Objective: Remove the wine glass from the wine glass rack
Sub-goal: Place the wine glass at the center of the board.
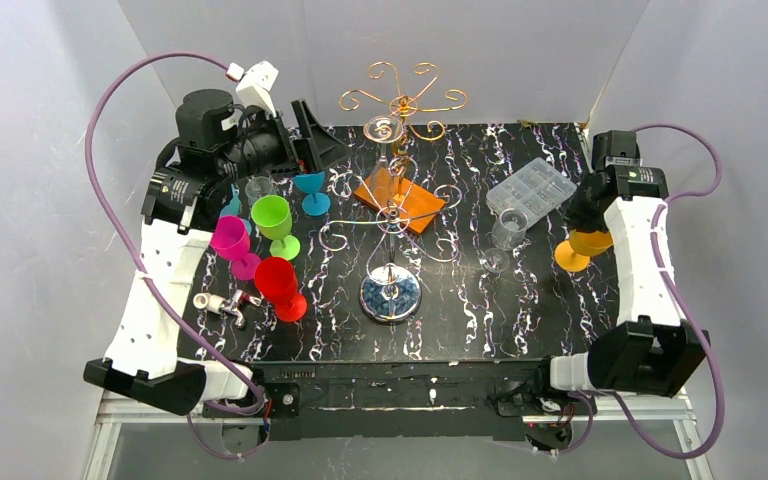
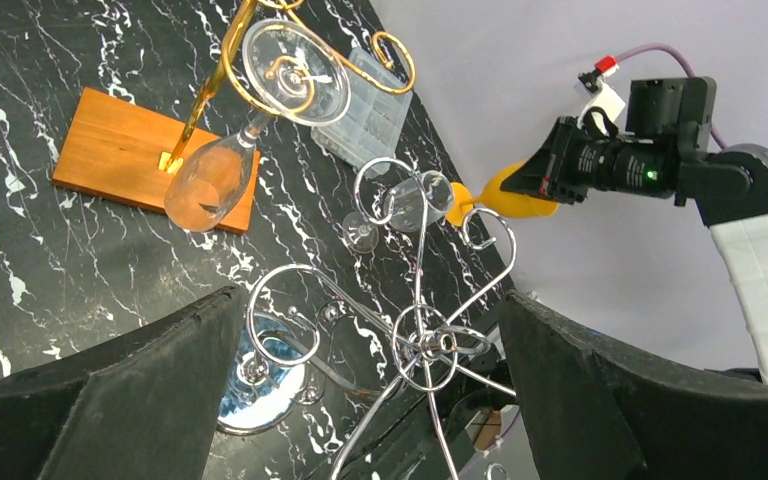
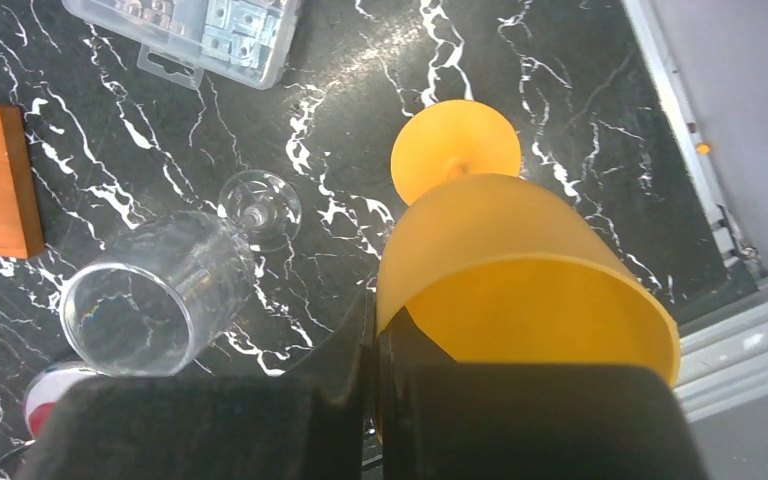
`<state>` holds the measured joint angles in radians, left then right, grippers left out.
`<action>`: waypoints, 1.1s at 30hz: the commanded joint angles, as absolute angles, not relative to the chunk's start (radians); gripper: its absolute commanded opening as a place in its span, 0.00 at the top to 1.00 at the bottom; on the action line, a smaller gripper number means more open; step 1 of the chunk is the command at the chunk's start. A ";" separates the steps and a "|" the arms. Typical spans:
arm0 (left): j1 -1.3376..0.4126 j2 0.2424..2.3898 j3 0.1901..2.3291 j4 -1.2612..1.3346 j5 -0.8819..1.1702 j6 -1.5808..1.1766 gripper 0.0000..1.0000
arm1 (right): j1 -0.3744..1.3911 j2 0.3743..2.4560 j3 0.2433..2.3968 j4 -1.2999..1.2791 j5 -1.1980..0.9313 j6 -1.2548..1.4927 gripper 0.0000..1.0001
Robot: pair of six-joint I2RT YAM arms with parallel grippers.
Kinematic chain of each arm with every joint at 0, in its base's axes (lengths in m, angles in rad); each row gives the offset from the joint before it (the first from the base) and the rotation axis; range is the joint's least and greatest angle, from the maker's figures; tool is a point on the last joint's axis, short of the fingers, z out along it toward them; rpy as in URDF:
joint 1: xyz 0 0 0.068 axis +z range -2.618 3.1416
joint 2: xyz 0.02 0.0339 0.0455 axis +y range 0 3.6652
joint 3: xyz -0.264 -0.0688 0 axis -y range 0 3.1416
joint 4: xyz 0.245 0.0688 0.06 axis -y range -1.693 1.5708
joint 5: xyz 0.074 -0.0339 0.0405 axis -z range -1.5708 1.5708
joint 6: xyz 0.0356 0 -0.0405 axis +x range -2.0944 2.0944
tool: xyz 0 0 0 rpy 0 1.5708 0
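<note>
On rack (image 1: 390, 293) upper tier, wine glass (image 2: 210, 180) hung upside down, apparently by foot. Left of rack, left claw (image 2: 370, 300) spread wide. Right of rack, right claw (image 3: 378, 335) clamped on orange goblet (image 3: 520, 270) rim.

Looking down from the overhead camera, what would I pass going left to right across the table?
Pink glass → blue glass → orange wooden block → clear glass → orange glass.
</note>
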<state>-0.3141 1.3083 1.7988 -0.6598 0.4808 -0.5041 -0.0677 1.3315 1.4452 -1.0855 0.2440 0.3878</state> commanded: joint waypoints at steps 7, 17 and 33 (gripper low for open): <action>-0.329 1.279 1.764 -0.670 0.493 -0.477 0.02 | -0.101 1.445 1.402 -0.939 0.095 0.377 0.99; -0.331 1.289 1.758 -0.670 0.489 -0.472 0.02 | -0.101 1.522 1.385 -0.913 0.116 0.368 0.98; -0.334 1.317 1.769 -0.685 0.474 -0.462 0.02 | -0.101 1.551 1.390 -0.917 0.124 0.355 0.65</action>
